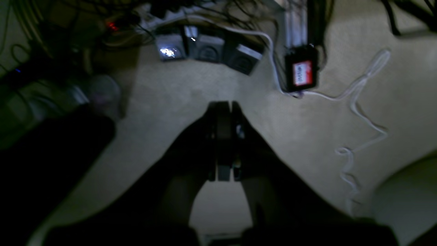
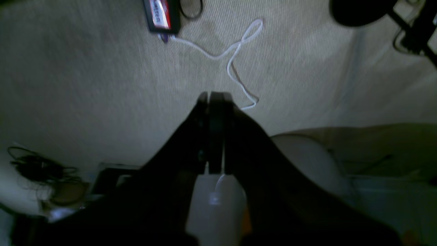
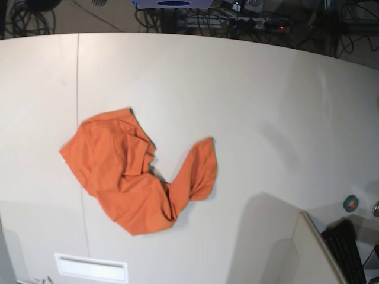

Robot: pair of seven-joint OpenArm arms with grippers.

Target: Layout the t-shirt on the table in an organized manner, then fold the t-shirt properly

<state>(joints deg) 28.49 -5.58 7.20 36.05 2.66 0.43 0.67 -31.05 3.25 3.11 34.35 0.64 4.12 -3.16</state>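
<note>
The orange t-shirt [image 3: 135, 178] lies crumpled left of the tabletop's [image 3: 249, 106] middle; left hand [image 1: 223, 106] and right hand [image 2: 215, 95] both pressed together, empty.

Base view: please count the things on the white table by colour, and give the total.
Orange: 1, the t-shirt, crumpled
Green: 1, a small round thing at the table edge, too small to identify
Total: 2

Beige carpet floor [image 2: 85, 85], white cable [image 2: 235, 51], dim light, tangled black cables [image 3: 35, 12]
</note>
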